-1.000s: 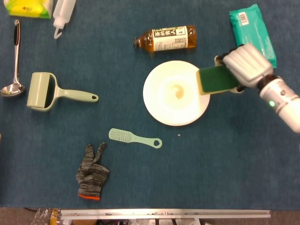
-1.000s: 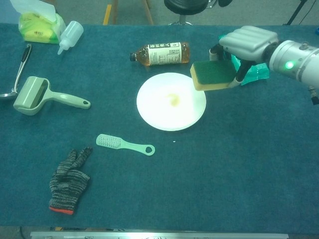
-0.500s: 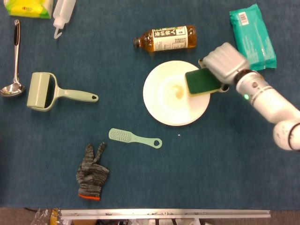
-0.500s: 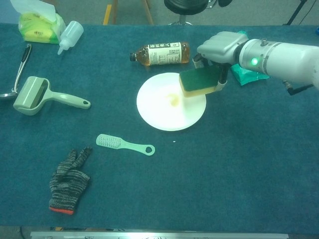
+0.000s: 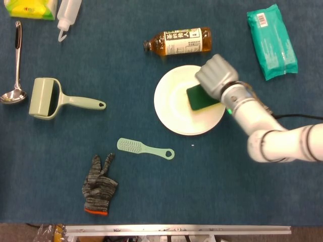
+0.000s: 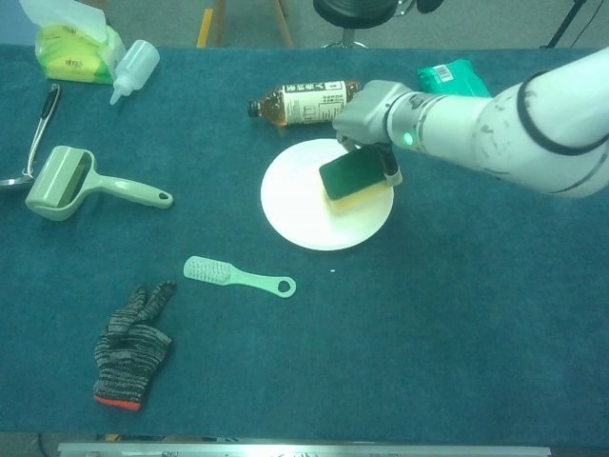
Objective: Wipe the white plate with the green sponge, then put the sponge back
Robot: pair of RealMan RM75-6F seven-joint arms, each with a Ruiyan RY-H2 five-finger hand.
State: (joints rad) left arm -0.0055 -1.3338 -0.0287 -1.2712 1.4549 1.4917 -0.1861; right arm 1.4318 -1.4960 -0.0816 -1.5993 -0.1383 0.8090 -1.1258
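Green sponge [image 5: 202,97] is sitting on the one white plate [image 5: 174,108], right hand [image 5: 216,76] fingers grasping it. Two bottles [image 5: 177,41], one brush [image 5: 144,147], one glove [image 5: 98,186] are lying on blue tabletop [image 5: 126,70]. Left hand out of frame.

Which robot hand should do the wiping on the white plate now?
The right hand. It already grips the green sponge over the white plate, so it only needs to rub. The left hand shows in neither view.
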